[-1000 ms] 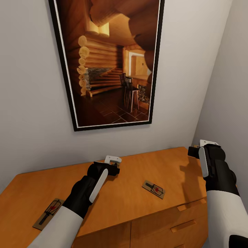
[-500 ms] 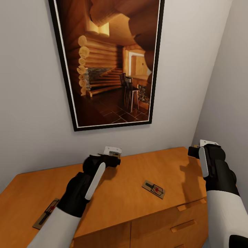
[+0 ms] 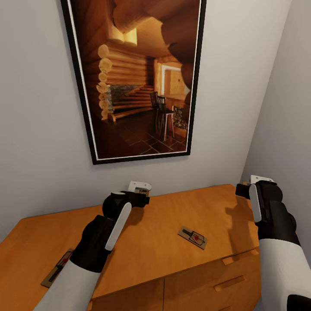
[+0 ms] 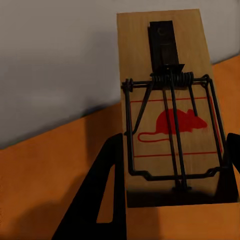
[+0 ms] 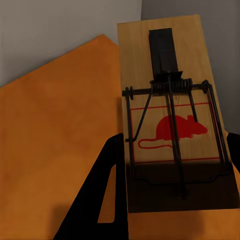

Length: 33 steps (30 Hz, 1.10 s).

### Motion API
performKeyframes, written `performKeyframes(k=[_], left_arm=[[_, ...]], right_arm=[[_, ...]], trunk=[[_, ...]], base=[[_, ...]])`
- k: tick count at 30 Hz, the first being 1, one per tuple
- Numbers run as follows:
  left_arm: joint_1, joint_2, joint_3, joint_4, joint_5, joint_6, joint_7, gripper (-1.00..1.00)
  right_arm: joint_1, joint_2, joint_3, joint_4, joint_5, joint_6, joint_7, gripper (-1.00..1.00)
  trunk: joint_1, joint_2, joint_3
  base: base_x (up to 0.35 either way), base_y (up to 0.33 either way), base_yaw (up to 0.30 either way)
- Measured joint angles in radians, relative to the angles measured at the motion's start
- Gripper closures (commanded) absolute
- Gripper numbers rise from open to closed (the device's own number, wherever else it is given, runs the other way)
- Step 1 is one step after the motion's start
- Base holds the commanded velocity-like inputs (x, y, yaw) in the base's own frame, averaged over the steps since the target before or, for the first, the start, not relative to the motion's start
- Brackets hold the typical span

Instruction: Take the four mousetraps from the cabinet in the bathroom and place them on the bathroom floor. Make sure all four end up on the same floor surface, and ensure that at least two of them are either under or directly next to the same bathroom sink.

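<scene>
Two mousetraps lie flat on the orange-brown cabinet (image 3: 151, 246): one (image 3: 193, 237) right of centre, one (image 3: 55, 271) near the left front edge, half hidden by my left forearm. My left gripper (image 3: 140, 199) hangs over the back of the cabinet top, shut on a third mousetrap (image 4: 170, 125), whose red mouse print and dark spring face the wrist camera. My right gripper (image 3: 242, 190) is raised above the cabinet's right end, near the room corner, shut on a fourth mousetrap (image 5: 172, 130). Dark fingers (image 4: 100, 200) (image 5: 100, 195) flank each board.
A large black-framed picture (image 3: 134, 77) of a log cabin interior hangs on the grey wall behind the cabinet. A second wall (image 3: 285, 121) closes the corner on the right. Drawer fronts with bar handles (image 3: 229, 283) show below the cabinet top.
My left arm has drawn up and a little to the left with its mousetrap, covering more of the trap at the left edge. The right arm has not moved.
</scene>
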Motion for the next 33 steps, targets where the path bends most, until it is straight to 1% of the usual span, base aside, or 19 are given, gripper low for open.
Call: performKeyframes(k=[8, 11, 21, 33], left_arm=[[0.000, 0.003, 0.005, -0.002, -0.001, -0.001, 0.002, 1.00], [0.000, 0.004, 0.004, -0.006, -0.001, -0.001, 0.004, 1.00], [0.000, 0.006, 0.003, -0.008, 0.005, -0.001, 0.019, 1.00], [0.000, 0.006, 0.003, -0.007, 0.010, -0.001, 0.020, 1.00]], right_arm=[[0.000, 0.003, 0.001, -0.001, 0.002, 0.000, -0.002, 1.00], [0.000, 0.002, 0.001, -0.001, 0.002, 0.000, -0.003, 1.00], [0.000, 0.007, 0.003, 0.000, 0.001, 0.000, -0.004, 1.00], [0.000, 0.009, 0.003, 0.015, -0.005, 0.000, -0.001, 1.00]], trunk=[[0.000, 0.000, 0.000], [0.000, 0.000, 0.000], [0.001, 0.000, 0.000], [0.001, 0.000, 0.000]], base=[[-0.008, 0.000, 0.000], [-0.171, 0.000, 0.000], [-0.314, -0.004, 0.000], [-0.344, -0.064, 0.000]])
